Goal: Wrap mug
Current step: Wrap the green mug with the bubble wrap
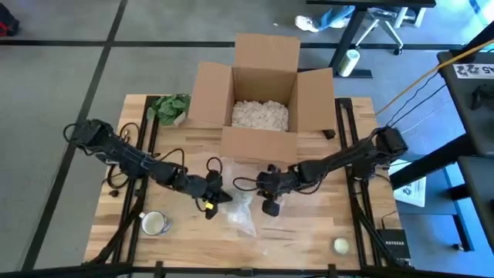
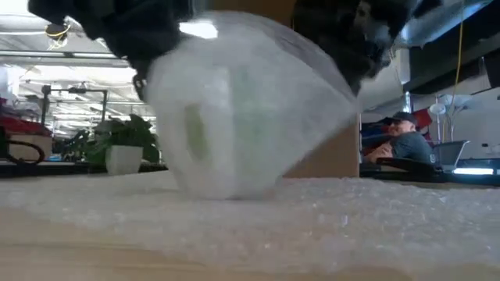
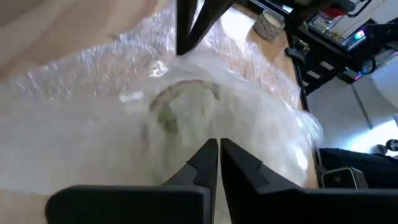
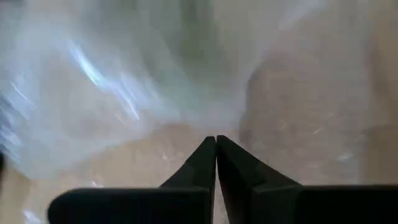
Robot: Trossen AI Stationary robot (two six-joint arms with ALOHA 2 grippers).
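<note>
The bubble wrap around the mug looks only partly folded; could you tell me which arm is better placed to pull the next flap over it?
Probably the left. Its claw, fingers closed, points straight at the mug under the bubble wrap. The right claw, also closed, sees mostly wrap and bare table.

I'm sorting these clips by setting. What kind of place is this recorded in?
Probably an open office or lab workspace, not a home. The wooden table stands on a hard grey floor, an office chair sits behind it, and the low view shows long ceiling lights and a person at a desk.

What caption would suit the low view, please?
Mug shrouded in bubble wrap on the table, potted plant behind.
</note>
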